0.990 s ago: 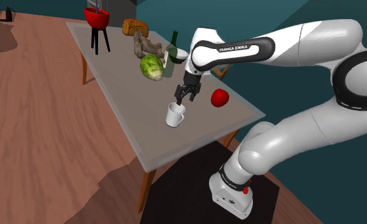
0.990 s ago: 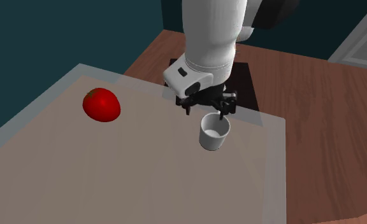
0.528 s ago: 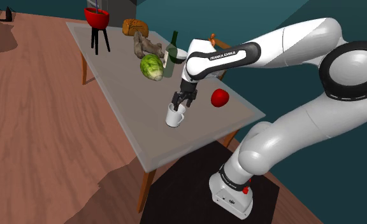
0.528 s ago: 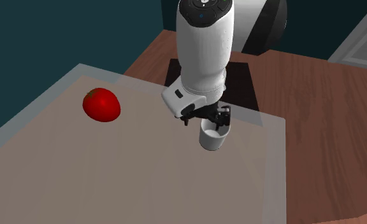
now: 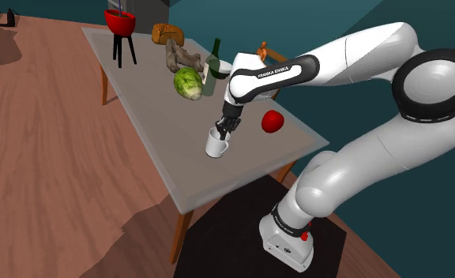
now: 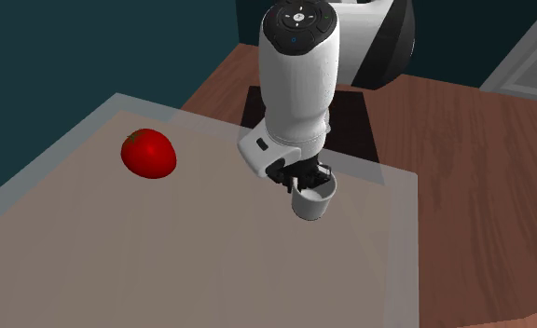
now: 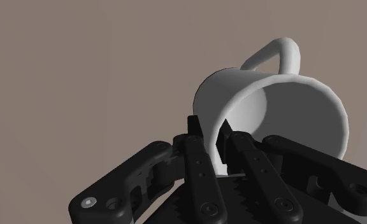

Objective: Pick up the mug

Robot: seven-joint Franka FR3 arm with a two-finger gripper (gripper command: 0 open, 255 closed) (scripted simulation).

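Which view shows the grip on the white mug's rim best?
The wrist view: the black two-finger gripper clasps the white handled mug's rim wall, one finger inside, one outside. The shoulder view shows the mug small on the grey table under the gripper. The second exterior view shows it partly hidden behind the gripper.

Hand (image 7: pixel 211 132) now lower, tight on mug (image 7: pixel 284 105) rim.

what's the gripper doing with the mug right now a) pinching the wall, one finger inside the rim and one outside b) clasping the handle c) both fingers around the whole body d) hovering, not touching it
A: in the wrist view the gripper pinches the white mug by its wall, one finger inside, one outside.
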